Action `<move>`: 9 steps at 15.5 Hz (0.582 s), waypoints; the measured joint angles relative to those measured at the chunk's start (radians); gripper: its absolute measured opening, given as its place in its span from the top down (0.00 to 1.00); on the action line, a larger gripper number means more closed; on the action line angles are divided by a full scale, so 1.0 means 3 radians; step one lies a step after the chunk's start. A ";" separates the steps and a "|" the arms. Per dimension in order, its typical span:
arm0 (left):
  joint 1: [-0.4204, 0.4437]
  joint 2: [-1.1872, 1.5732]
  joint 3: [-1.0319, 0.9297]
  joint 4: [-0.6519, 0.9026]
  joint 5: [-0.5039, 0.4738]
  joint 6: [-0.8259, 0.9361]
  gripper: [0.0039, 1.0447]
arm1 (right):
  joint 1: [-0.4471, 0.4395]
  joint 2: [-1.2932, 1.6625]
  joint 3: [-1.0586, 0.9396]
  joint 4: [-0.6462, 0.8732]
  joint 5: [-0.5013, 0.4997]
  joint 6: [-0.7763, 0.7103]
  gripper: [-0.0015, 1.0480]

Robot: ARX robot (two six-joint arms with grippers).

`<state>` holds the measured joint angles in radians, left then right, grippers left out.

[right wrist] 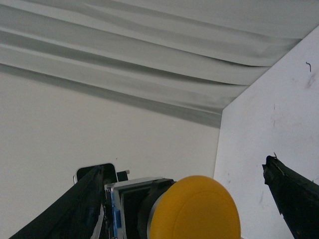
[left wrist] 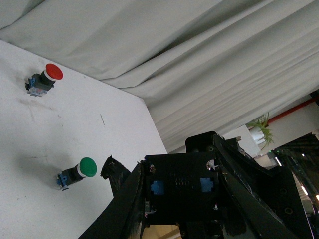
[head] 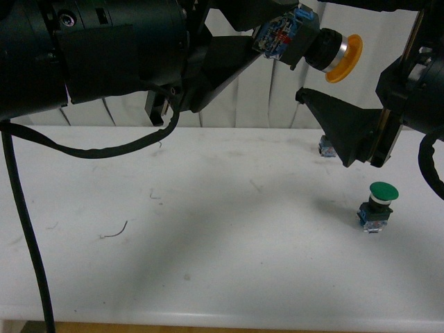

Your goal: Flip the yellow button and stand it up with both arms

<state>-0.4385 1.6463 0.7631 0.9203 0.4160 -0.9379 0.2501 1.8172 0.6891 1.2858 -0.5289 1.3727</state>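
Yellow button (head: 316, 47) in left jaws

Yellow button (head: 331, 50): cap was smooth matt plastic, ring behind it shiny bare metal, base blue plastic. Left gripper (head: 274, 38) clamping it: matt black plastic. Cable (head: 104, 153) under that gripper had a rough woven sleeve. Table (head: 208, 229) below: white, matt, scuffed. Curtain (head: 263, 100) behind gripper: soft pale cloth.
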 joint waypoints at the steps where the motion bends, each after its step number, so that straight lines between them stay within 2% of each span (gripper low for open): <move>1: 0.0000 0.0000 0.0000 -0.0001 0.0000 0.0000 0.67 | 0.0004 0.0000 0.0001 0.0001 -0.0001 0.0000 0.06; 3: 0.0000 -0.0006 -0.0001 -0.0009 -0.0004 0.0003 0.67 | 0.0018 0.0000 0.0009 0.0001 0.0001 0.0013 0.08; 8: 0.0015 -0.0020 -0.0042 -0.0006 -0.0041 -0.0015 0.67 | -0.0008 0.0000 0.0009 0.0009 0.0047 0.0031 0.63; 9: 0.0017 -0.0020 -0.0042 -0.0005 -0.0027 -0.0057 0.67 | -0.0009 0.0000 0.0009 0.0027 0.0041 0.0071 0.66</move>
<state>-0.4335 1.6402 0.7506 0.9188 0.4080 -0.9550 0.2474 1.8172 0.6918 1.2938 -0.5167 1.3941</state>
